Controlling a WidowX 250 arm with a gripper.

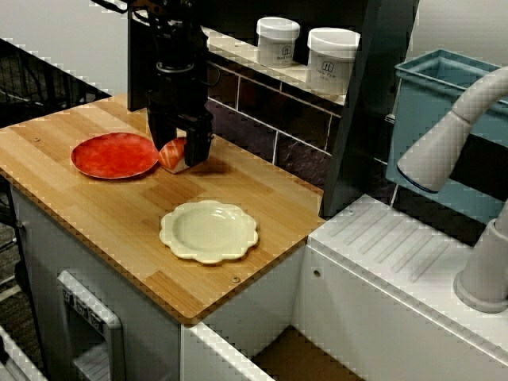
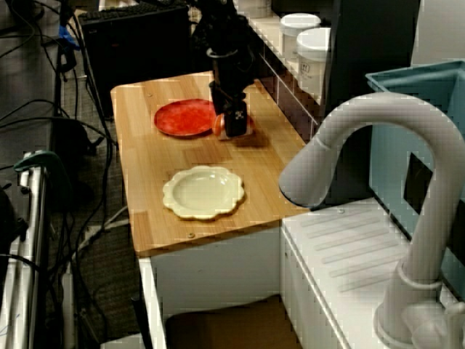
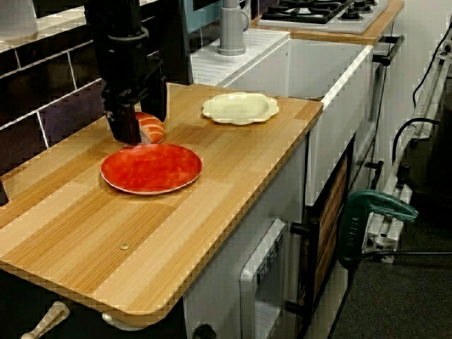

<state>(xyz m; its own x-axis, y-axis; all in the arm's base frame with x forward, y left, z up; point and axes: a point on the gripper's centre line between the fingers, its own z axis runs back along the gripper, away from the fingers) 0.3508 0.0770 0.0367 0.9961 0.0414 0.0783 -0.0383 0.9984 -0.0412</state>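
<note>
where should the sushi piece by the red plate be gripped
Across the middle of the sushi piece, from straight above: it lies low on the counter, beside the red plate, so probably only its sides offer grip. The end effector straddles it.

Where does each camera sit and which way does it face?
View from above: high off the wooden counter, facing the dark tiled wall; black end effector over an orange-and-white sushi-shaped piece.
Side view: behind the white curved tap, looking down the counter; arm and end effector.
Low view: opposite counter end, facing sink and stove; arm and end effector.
All share the round red plate and scalloped cream plate.
</note>
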